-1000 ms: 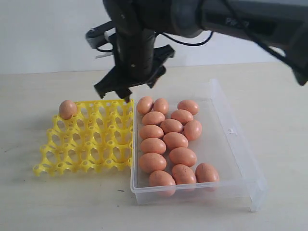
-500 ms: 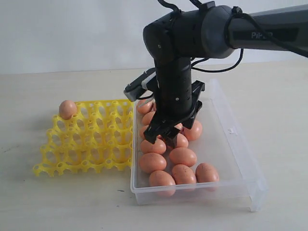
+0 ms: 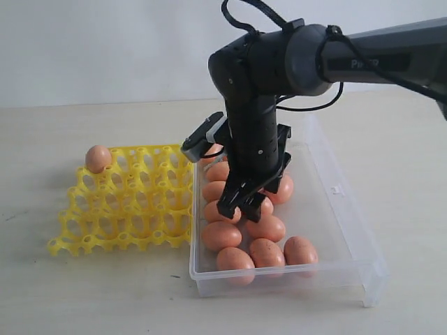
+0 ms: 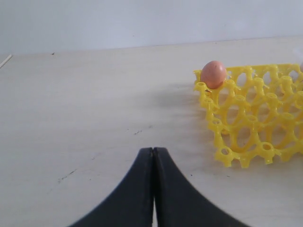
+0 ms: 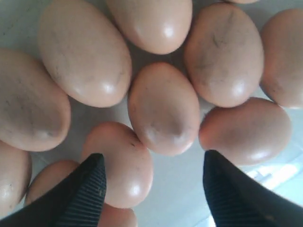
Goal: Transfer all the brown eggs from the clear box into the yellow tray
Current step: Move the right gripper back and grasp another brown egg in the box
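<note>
**Exterior view**
- Table [image 3: 84,293]: pale, matte, and bears everything listed.
- Yellow tray [image 3: 126,209]: open lattice of cups, lying flat on the left, with its right edge just beside the clear box.
- Lone egg [image 3: 98,158]: sits in the tray's far left corner cup. Every other cup in sight holds nothing.
- Clear box [image 3: 349,237]: transparent, shallow, and larger than the tray, to the tray's right.
- Brown eggs [image 3: 221,236]: clustered in the left half of the box, lying on their sides and mostly touching. Several are hidden behind the arm.
- Right arm [image 3: 279,59]: dark, entering from the upper right and bending down into the box.
- Right gripper [image 3: 241,204]: low among the eggs in the middle of the cluster. Its spread cannot be told from this angle.

**Left wrist view**
- Left gripper [image 4: 152,189]: the two dark fingers are pressed flat together with nothing between them, above bare table [image 4: 85,118].
- Yellow tray [image 4: 251,123]: well apart from the gripper, with the lone egg [image 4: 213,74] in its corner cup.

**Right wrist view**
- Right gripper [image 5: 154,161]: jaws stand wide apart and grip nothing.
- Fingers [image 5: 87,191]: ribbed pads, hanging just above the eggs.
- Brown eggs [image 5: 163,109]: they fill the frame, faintly speckled. One lies centred ahead of the gap, with neighbours touching it on several sides.
- Clear box [image 5: 180,189]: its floor shows between the eggs.
</note>
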